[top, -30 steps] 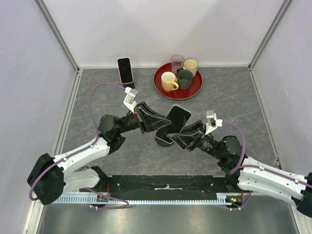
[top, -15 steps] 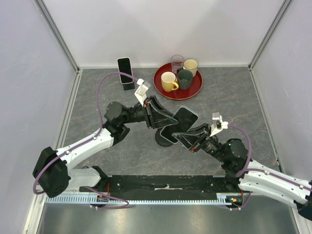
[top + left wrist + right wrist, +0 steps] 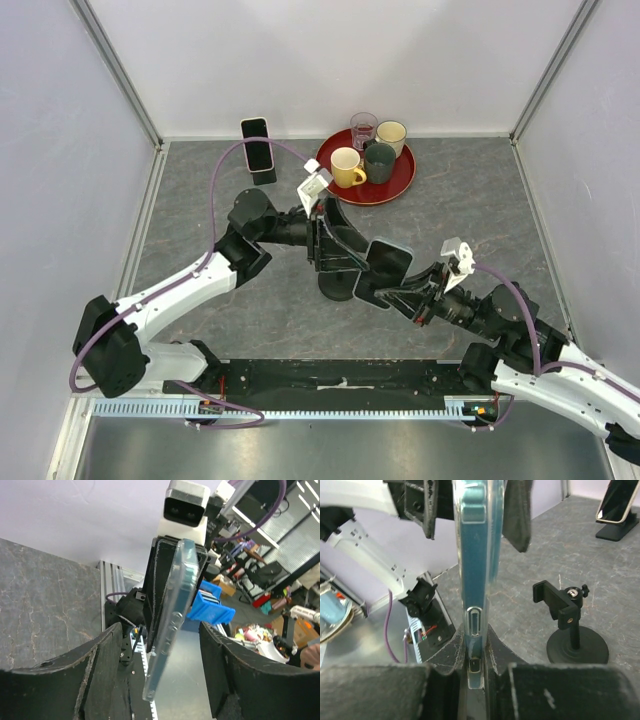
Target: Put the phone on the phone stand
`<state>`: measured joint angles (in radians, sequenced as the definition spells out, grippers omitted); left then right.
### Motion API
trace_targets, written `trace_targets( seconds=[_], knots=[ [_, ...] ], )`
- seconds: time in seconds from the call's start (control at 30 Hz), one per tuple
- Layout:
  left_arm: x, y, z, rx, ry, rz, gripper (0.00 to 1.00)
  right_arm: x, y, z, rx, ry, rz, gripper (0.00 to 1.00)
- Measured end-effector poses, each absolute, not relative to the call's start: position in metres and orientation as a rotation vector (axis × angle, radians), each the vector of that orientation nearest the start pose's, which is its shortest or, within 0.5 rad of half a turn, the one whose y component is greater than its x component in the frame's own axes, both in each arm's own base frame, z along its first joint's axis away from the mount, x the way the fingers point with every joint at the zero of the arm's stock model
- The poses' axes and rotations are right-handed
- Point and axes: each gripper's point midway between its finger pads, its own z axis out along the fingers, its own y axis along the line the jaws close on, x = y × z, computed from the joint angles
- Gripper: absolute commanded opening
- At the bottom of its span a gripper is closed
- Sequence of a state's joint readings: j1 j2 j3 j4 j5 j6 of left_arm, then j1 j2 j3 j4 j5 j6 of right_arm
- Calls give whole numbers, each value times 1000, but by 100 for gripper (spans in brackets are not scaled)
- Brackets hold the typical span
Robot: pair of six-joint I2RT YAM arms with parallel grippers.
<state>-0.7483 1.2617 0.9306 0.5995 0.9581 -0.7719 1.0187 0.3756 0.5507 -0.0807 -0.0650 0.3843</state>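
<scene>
Right jaws are clenched on the bottom edge of the phone [image 3: 385, 262], holding it edge-up in the air near the stand [image 3: 337, 286] on the tabletop [image 3: 480, 200]. Left jaws are released, one either side of it (gaps both sides)

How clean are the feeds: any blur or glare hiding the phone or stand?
Top external: even light, no glare; the dark phone in a clear case partly overlaps the black clamp stand. Right wrist: stand sharp, right end effector fingers soft. Left wrist: phone edge crisp.
</scene>
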Motion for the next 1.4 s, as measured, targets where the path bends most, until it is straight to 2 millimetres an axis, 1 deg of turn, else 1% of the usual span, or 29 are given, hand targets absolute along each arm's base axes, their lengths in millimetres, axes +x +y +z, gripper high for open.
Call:
trace_targets(
  seconds=[0.1,0.2,0.23,0.33,0.37,0.4,0.43,0.5,0.53,0.6,0.63,0.67,0.7,0.73,1.07,1.13,1.17,1.2,1.27,1.3,1.33,1.37,1.4],
  knots=[
    [135,-359,352,1028,1418,-1822,69,100,233,299,-636,1507,1186,0],
    [127,-361,346,1083,1418,-1830,56,91,239,293,-713,1530,1207,0],
    [124,-361,345,1098,1419,-1834,47,89,240,289,-731,1542,1211,0],
    [120,-361,342,1134,1414,-1839,34,87,245,274,-771,1601,1205,0],
    [119,-361,341,1143,1413,-1838,32,87,245,272,-776,1612,1205,0],
    [117,-362,341,1153,1416,-1839,31,87,246,270,-781,1621,1205,0],
    [115,-362,340,1169,1416,-1843,33,87,246,268,-785,1626,1205,0],
    [113,-364,341,1194,1409,-1845,40,86,246,268,-788,1625,1209,0],
    [112,-365,341,1202,1407,-1844,45,86,246,269,-789,1622,1210,0],
    [110,-366,340,1214,1410,-1839,46,85,246,269,-792,1621,1213,0],
    [109,-366,339,1221,1412,-1837,45,84,246,269,-793,1619,1214,0],
    [109,-367,338,1226,1412,-1833,42,84,246,269,-796,1617,1218,0],
    [108,-367,336,1229,1416,-1830,35,84,247,269,-797,1617,1219,0],
    [108,-367,335,1232,1421,-1829,33,84,247,269,-799,1618,1220,0],
    [108,-366,333,1249,1405,-1803,24,84,248,266,-796,1637,1224,0],
    [108,-366,333,1251,1403,-1798,30,84,249,266,-794,1640,1226,0],
    [109,-366,332,1251,1401,-1796,35,84,249,265,-793,1641,1227,0],
    [108,-366,332,1252,1401,-1796,43,84,249,265,-794,1641,1226,0],
    [108,-366,333,1254,1398,-1796,44,84,249,265,-800,1642,1227,0],
    [107,-366,333,1255,1398,-1797,44,83,250,264,-804,1643,1229,0],
    [107,-366,333,1255,1396,-1796,41,83,250,264,-808,1644,1231,0],
    [107,-366,334,1255,1393,-1796,36,82,250,264,-808,1643,1232,0],
    [107,-365,335,1255,1389,-1795,28,82,250,264,-808,1643,1232,0]
  ],
)
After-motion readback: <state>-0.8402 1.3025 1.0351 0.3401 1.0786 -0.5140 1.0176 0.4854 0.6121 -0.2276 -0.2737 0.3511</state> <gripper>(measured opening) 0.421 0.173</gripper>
